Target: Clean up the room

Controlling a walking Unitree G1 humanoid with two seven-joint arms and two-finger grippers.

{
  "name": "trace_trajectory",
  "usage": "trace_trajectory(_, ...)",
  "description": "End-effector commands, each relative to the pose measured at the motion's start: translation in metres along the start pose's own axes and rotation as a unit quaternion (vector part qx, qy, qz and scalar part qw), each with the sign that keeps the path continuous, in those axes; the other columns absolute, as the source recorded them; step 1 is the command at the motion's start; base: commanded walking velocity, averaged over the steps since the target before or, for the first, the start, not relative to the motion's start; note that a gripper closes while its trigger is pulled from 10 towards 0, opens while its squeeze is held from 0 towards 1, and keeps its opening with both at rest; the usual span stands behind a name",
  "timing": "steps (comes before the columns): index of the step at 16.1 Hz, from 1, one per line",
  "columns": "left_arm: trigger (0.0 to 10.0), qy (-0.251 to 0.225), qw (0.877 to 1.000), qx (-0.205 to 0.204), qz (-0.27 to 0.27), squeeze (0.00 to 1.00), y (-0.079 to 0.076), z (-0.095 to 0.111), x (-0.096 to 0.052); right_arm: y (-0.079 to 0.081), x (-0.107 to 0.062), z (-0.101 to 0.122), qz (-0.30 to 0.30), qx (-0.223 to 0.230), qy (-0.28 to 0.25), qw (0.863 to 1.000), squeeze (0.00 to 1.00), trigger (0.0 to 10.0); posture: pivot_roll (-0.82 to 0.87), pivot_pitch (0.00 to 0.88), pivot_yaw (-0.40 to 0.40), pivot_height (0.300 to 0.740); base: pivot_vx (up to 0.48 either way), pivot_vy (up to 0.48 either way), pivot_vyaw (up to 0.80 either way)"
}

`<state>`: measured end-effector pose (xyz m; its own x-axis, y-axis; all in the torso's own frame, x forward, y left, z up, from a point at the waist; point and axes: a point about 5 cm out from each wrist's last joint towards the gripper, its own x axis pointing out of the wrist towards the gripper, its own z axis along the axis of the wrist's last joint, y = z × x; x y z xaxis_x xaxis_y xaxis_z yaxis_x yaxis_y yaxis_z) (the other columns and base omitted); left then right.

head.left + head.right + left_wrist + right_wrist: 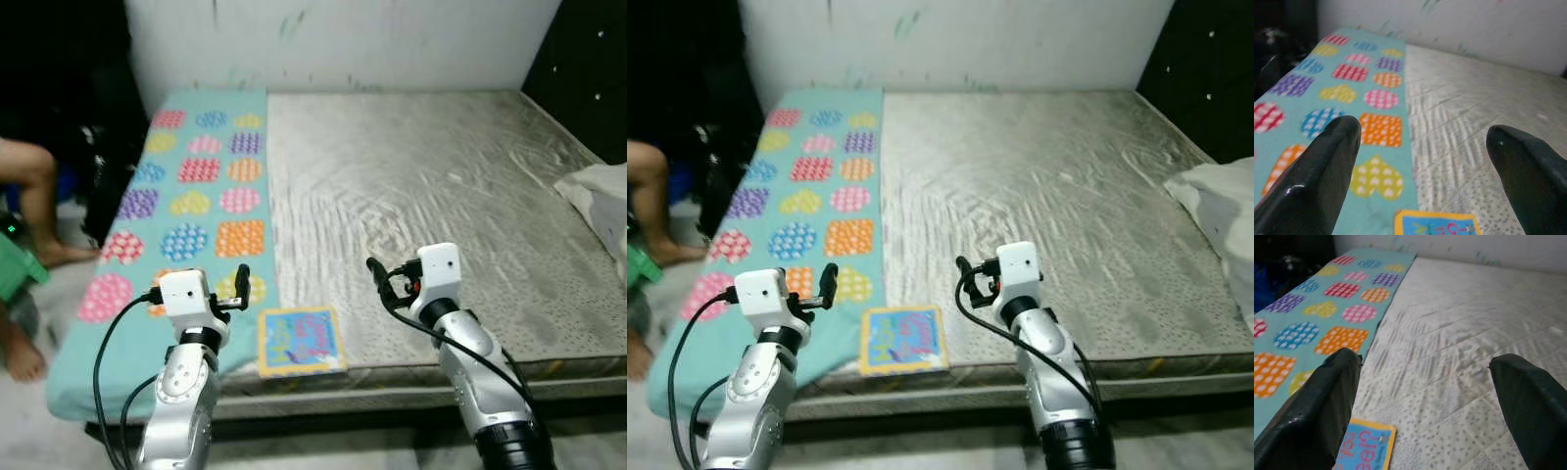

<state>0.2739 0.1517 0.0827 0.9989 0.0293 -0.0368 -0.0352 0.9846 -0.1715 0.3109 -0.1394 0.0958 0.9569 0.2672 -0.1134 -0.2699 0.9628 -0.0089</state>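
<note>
Head camera looks down on a bare grey mattress (431, 196) set against a white wall (343, 39). A teal blanket with coloured hearts (196, 186) covers the mattress's left strip, from about 11 o'clock down to 8 o'clock in the view. A small picture book (300, 341), blue cover with yellow border, lies flat at the near edge of the mattress, roughly 6 o'clock, just beside the blanket's right border. Left gripper (1420, 161) hovers over the near end of the blanket, at 9 o'clock from the book; its wrist view shows the two black fingers (1317, 171) spread wide, empty, with the book's top edge low between them. Right gripper (1425, 401) hovers over bare mattress, at about 2 o'clock from the book, near it but not touching; fingers likewise wide apart, nothing held, and the book's corner sits next to one finger in its wrist view. A white pillow (600, 201) lies at the mattress's right edge, 3 o'clock. A person's bare leg (34, 211) shows on the floor at 9 o'clock, beside a dark object (93, 166) I cannot identify.
</note>
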Motion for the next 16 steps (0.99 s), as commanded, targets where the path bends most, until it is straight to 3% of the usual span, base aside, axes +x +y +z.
trace_trajectory(1, 10.0, -0.003, 1.000, 0.003, 0.006, 0.00, 0.0024, 0.0012, -0.0001, 0.0041, 0.0040, 0.0068, 0.011, -0.002, -0.009, 1.000, 0.00, 10.0, -0.12, 0.052, -0.038, 0.740, 0.000, 0.000, 0.00)
trace_trajectory(6, 10.0, -0.020, 0.999, -0.014, -0.021, 0.00, -0.0004, 0.0058, -0.0019, 0.0055, 0.0051, 0.0069, 0.014, -0.001, -0.007, 1.000, 0.00, 10.0, -0.12, 0.049, -0.040, 0.740, 0.000, 0.000, 0.00)
trace_trajectory(11, 10.0, -0.022, 0.999, -0.018, -0.029, 0.00, -0.0010, 0.0065, -0.0019, 0.0035, 0.0054, 0.0065, 0.010, 0.004, -0.005, 1.000, 0.00, 10.0, -0.12, 0.049, -0.038, 0.740, 0.325, 0.000, -0.38)
trace_trajectory(16, 10.0, -0.017, 1.000, -0.018, -0.015, 0.00, -0.0002, 0.0046, -0.0011, 0.0035, 0.0055, 0.0064, 0.009, 0.003, -0.004, 1.000, 0.00, 10.0, -0.12, 0.050, -0.039, 0.740, 0.191, 0.000, 0.00)
